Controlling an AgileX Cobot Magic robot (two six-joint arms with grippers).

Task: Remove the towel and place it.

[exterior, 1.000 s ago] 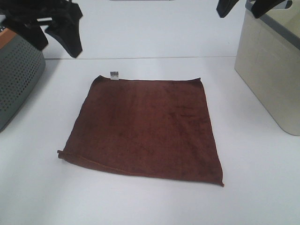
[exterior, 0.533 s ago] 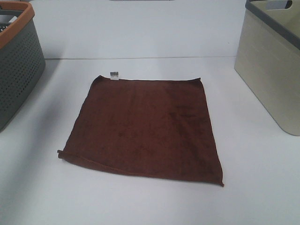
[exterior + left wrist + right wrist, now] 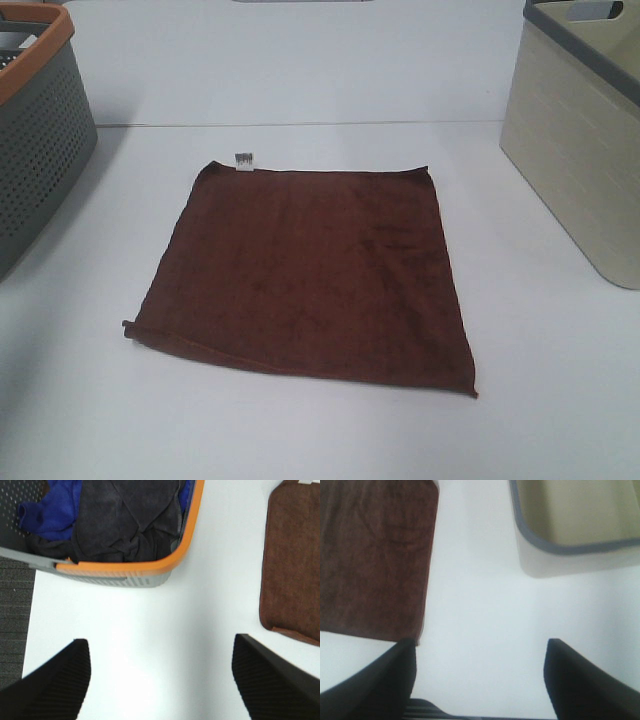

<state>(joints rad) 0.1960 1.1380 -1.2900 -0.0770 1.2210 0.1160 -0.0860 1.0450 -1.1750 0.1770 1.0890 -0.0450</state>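
White tabletop (image 3: 320,440) holds the towel (image 3: 310,270) flat at centre, tag corner (image 3: 244,159) at eleven o'clock. Left gripper (image 3: 160,680) and right gripper (image 3: 480,675) hang spread, empty; either should pinch one hemmed corner firmly, lifting slowly

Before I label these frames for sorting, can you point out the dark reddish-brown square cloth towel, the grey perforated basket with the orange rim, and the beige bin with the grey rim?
dark reddish-brown square cloth towel (image 3: 310,270), high exterior view, middle of cloth.
grey perforated basket with orange rim (image 3: 45,150), high exterior view, side wall.
beige bin with grey rim (image 3: 580,160), high exterior view, front wall.
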